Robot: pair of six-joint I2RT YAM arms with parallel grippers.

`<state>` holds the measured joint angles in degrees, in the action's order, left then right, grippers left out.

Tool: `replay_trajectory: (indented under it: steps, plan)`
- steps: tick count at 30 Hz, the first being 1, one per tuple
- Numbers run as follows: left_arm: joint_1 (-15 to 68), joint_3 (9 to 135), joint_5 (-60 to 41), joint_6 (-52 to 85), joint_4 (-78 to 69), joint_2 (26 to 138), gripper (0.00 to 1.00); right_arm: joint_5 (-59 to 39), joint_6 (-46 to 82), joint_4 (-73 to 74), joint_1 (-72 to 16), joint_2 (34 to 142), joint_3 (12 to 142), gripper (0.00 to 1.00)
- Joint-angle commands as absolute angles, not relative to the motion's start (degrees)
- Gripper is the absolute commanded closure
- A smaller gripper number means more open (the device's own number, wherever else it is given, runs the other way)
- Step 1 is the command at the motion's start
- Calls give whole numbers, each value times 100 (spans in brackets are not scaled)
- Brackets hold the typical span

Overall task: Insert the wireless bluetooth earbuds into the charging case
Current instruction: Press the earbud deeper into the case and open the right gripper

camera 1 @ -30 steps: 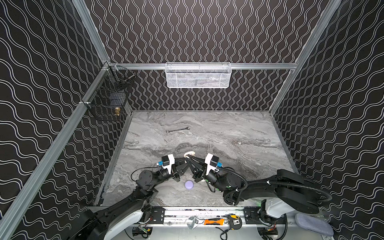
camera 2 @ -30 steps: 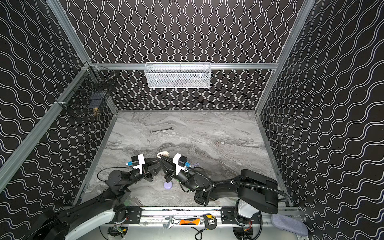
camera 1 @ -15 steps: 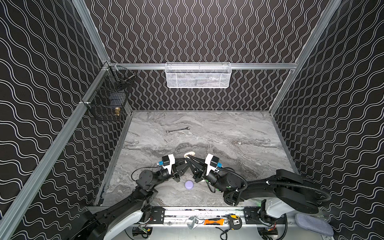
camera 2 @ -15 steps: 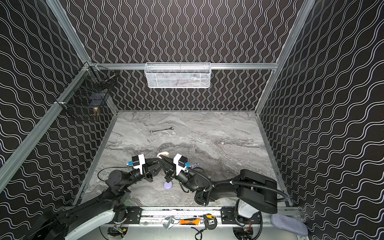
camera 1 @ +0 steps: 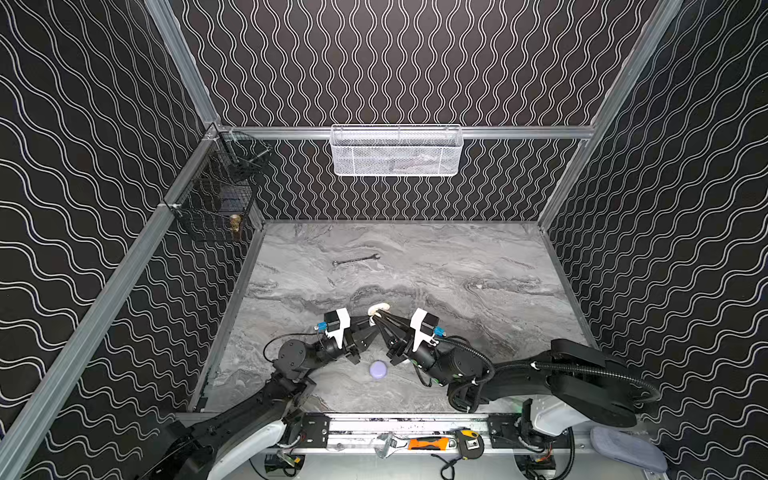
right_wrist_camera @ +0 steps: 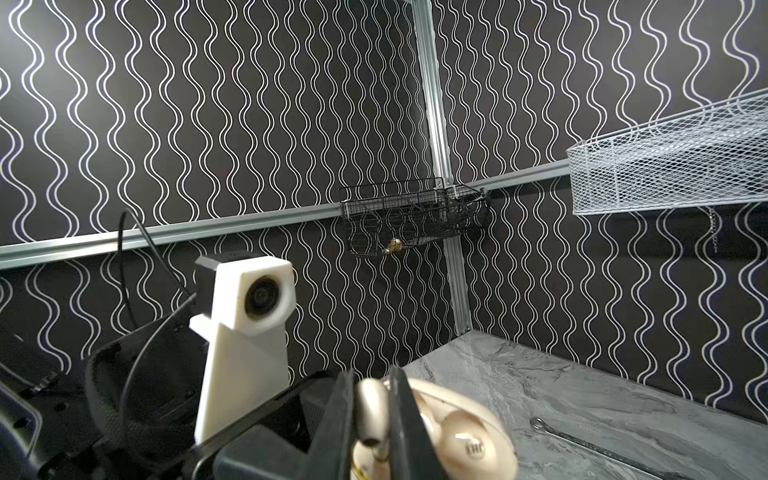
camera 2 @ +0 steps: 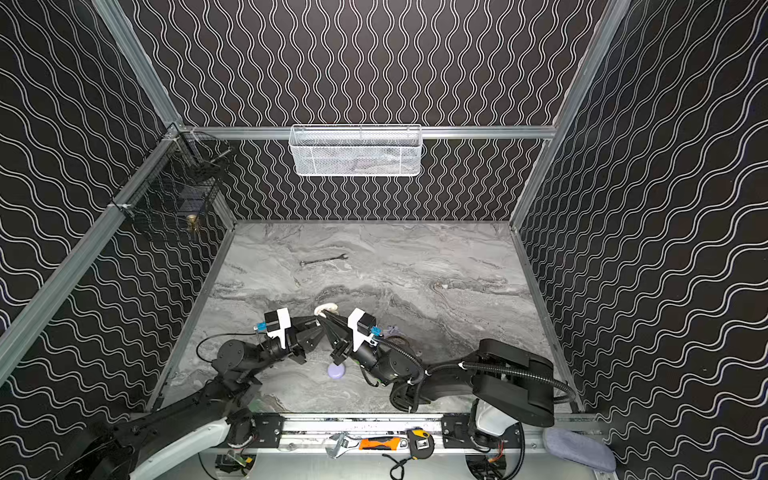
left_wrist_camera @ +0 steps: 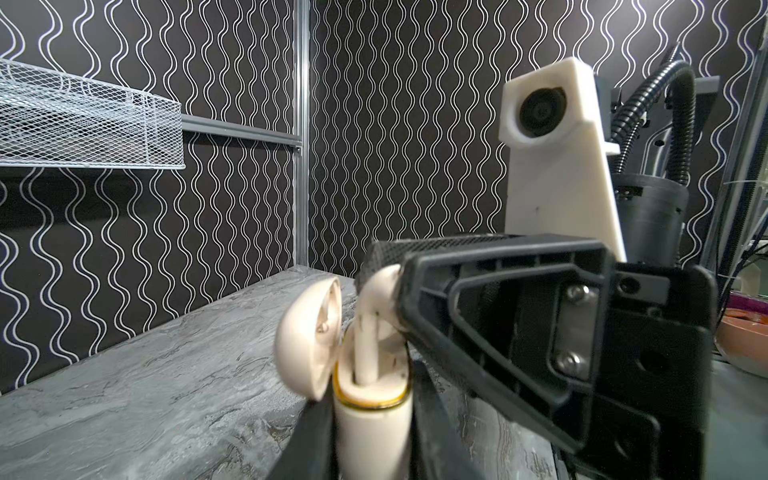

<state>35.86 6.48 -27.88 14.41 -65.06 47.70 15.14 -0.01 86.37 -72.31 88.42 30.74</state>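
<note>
Still unchanged: earbud (left_wrist_camera: 369,332) in right jaws, stem inside open case (left_wrist_camera: 372,428)

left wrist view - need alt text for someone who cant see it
A cream charging case, its lid flipped open, stands clamped in the left gripper while the right gripper pinches a cream earbud whose stem dips into the case. Behind are a grey marble table, black wavy-patterned walls and a white mesh basket.
</note>
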Motion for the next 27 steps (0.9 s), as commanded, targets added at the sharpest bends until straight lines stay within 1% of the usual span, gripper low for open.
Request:
replay_trajectory:
  steps: [1, 8, 13, 24, 27]
  plan:
    - [3586, 668, -2813, 1390, -7171, 4763, 100, 1256, 212, 8380, -7278, 8936, 3084, 100]
    - [3581, 650, -2830, 1384, -7158, 4702, 100, 1305, 233, 8297, -7315, 9097, 3164, 100]
    - [3588, 598, -2926, 1385, -7385, 4717, 100, 1327, 150, 7862, -7330, 8862, 3047, 100]
    - [3588, 545, -3278, 1351, -8013, 4982, 100, 896, 66, 6950, -7324, 8470, 2983, 100]
    - [3593, 528, -3300, 1395, -8157, 5028, 100, 897, 66, 6910, -7326, 8455, 2964, 100]
